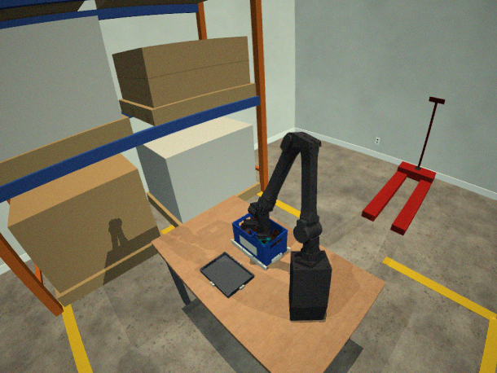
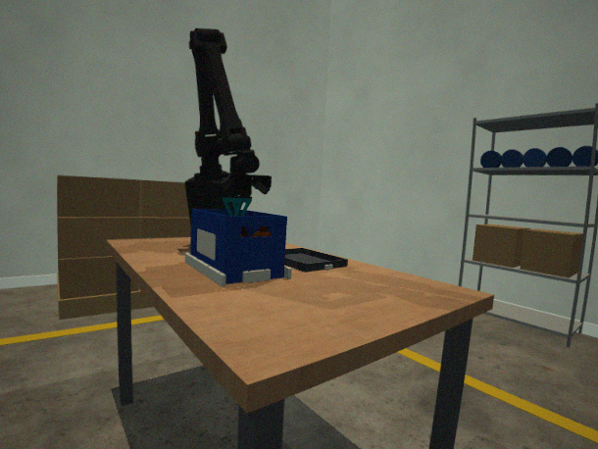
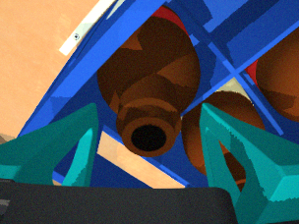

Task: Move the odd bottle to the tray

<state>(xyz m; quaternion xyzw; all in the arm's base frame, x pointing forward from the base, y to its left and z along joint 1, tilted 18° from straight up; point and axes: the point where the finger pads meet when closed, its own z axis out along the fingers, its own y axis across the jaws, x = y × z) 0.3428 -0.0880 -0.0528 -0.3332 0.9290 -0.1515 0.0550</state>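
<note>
The blue crate (image 1: 256,244) (image 2: 230,252) (image 3: 216,9) stands on the table and holds brown bottles in its cells. In the wrist view one brown bottle (image 3: 151,81) stands in a corner cell, its open mouth facing the camera. My gripper (image 3: 149,112) (image 2: 237,208) (image 1: 262,238) has teal fingers that stand open on either side of this bottle's neck, with a gap on each side. Two more brown bottles (image 3: 219,127) (image 3: 278,71) show to the right. The dark tray (image 1: 226,274) (image 2: 314,258) lies empty beside the crate.
The crate rests on the table between pale strips. The arm's black base (image 1: 310,285) stands on the table near the crate. Shelves with cardboard boxes (image 1: 77,220) stand behind the table, and a red pallet jack (image 1: 401,195) is on the floor.
</note>
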